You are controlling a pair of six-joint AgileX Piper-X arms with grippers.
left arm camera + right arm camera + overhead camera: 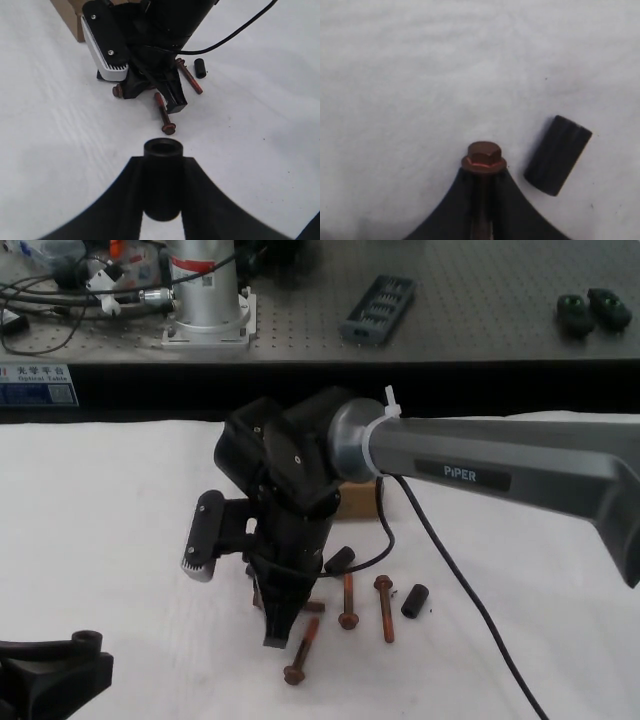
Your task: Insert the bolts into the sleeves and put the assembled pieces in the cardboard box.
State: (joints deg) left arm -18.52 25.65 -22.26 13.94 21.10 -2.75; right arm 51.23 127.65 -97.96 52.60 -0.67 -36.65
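A rust-brown bolt (483, 159) is clamped between the fingers of the right tool (483, 175). Its hex head pokes out just past the fingertips and its shank is hidden between them, with the fingers closed down to the shank's width. Just beside that tool's tip, apart from the bolt, a loose sleeve (557, 155) lies on its side on the white cloth (420, 75) that covers the table (100, 520).

The left tool (163, 162) has its fingers drawn in against the sides of a held sleeve (162, 187), black like the other. The sleeve's open bore faces out beyond the fingertips. Ahead of the left tool, a loose bolt (164, 114) lies on the cloth between it and the right tool, head end nearer the left tool.

In the high view the right tool (280, 630) points down at the table. A second loose bolt (347, 600) and a third bolt (384, 608) lie side by side near its tip. The cardboard box (355, 500) stands behind this tool's wrist, largely hidden by it.
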